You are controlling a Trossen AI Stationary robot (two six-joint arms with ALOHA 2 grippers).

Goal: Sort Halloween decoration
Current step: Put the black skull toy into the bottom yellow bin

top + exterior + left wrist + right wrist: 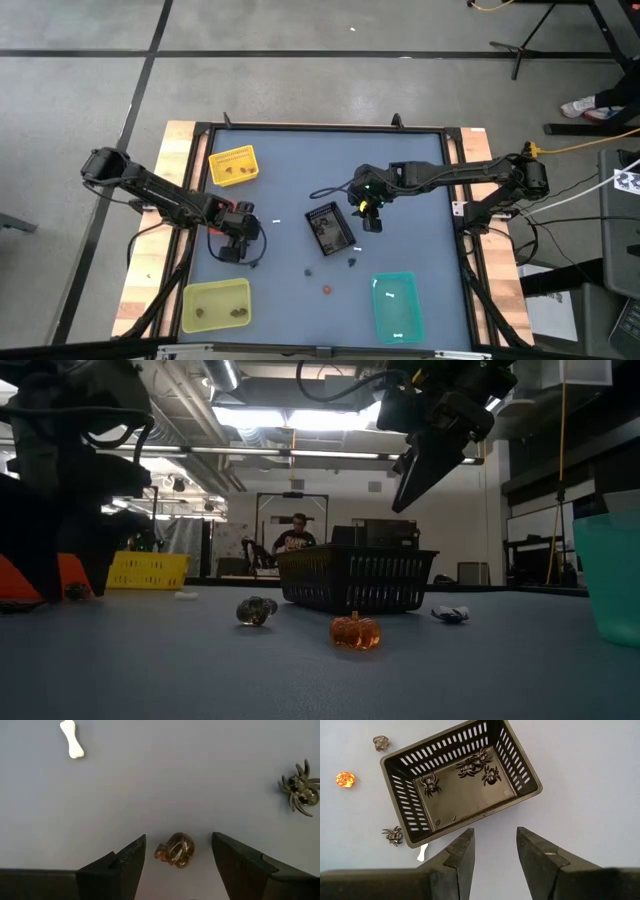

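Note:
A small amber-brown trinket [175, 851] lies on the blue-grey table between the fingers of my left gripper [178, 839], which is open, points down and stands close over it without touching it. A white bone [72, 740] and a dark spider [300, 790] lie farther off. My right gripper [495, 832] hangs open and holding nothing above the table, beside the black tray [462, 780], which holds several black spiders [472, 766]. Loose around the tray lie an orange pumpkin [345, 779], a greyish trinket [380, 742], a spider [393, 835] and a white piece [422, 852].
A yellow container [232, 166] stands at the far left, a yellow-green one [215, 305] at the near left and a teal one [397, 305] at the near right. The black tray [328, 228] sits mid-table. A person shows in the room beyond the table.

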